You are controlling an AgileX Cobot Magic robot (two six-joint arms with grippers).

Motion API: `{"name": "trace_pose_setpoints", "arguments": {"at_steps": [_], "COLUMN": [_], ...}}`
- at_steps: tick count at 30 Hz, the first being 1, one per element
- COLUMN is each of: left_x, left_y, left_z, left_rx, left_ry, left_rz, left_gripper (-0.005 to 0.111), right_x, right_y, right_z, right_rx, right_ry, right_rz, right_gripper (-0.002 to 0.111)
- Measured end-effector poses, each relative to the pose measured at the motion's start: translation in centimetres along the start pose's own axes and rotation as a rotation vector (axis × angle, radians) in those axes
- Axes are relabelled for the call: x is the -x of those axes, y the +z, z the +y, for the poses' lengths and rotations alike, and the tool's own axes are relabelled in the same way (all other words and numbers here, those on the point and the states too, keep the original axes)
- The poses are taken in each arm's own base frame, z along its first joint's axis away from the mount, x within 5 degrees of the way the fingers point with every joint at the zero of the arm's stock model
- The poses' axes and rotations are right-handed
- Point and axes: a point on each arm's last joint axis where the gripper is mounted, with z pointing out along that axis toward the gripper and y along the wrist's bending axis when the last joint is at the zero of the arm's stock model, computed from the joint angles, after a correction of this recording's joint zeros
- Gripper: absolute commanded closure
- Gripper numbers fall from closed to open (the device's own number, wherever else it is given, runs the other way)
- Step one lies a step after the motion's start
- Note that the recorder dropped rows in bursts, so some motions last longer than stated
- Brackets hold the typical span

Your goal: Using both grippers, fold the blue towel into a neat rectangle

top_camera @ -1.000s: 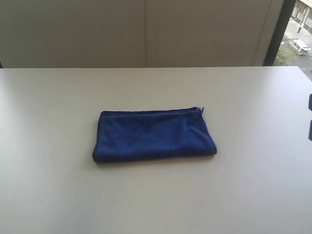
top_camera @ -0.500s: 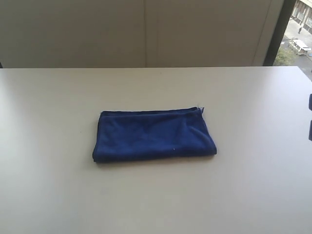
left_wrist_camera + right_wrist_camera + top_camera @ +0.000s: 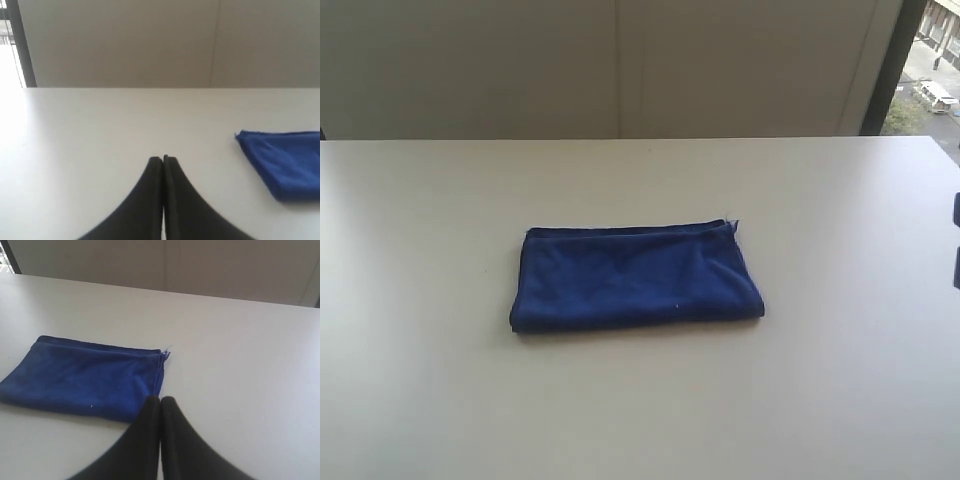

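So the blue towel [image 3: 635, 277] is lying flat around the middle of the table [image 3: 840, 400], folded into a wide rectangle. Its long axis runs side to side across the exterior view. The stacked hemmed edges sit on the far long side, and the rounder folded edge is on the near side. There's a tiny tag or loose thread [image 3: 732, 222] poking out at the far right corner, but it's too small to say which.

Neither arm is touching it. The left gripper [image 3: 163, 159] has its fingers pressed together with nothing between them, hanging over bare table well off to the towel's side. Its camera only catches one end of the towel, and the rest is cut off by the frame edge. The right gripper [image 3: 160, 400] is pressed together too and holds nothing. Its fingers block a bit of the towel's near edge in that view.

A couple of dark bits [image 3: 956, 210] show at the right edge of the exterior view; can't tell what they are.
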Motion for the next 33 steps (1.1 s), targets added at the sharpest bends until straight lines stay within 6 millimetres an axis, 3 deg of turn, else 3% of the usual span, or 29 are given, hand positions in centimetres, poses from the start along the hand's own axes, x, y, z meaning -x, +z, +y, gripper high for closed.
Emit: {"name": "trace_pose_setpoints", "arguments": {"at_steps": [6,33], "left_x": [-2.4,-2.4], "left_y": [-0.3,-0.3], "left_z": [0.1,0.4], "left_rx": [0.023,0.093], "left_ry": [0.054,0.032], "left_rz": [0.256,0.26], "left_gripper": [0.107,0.107], "right_x": [0.0,0.0], "right_y": [0.0,0.0], "right_z": [0.0,0.0], "right_rx": [0.0,0.0], "right_ry": [0.0,0.0], "right_rz": [0.0,0.0], "right_gripper": [0.108,0.108]}}
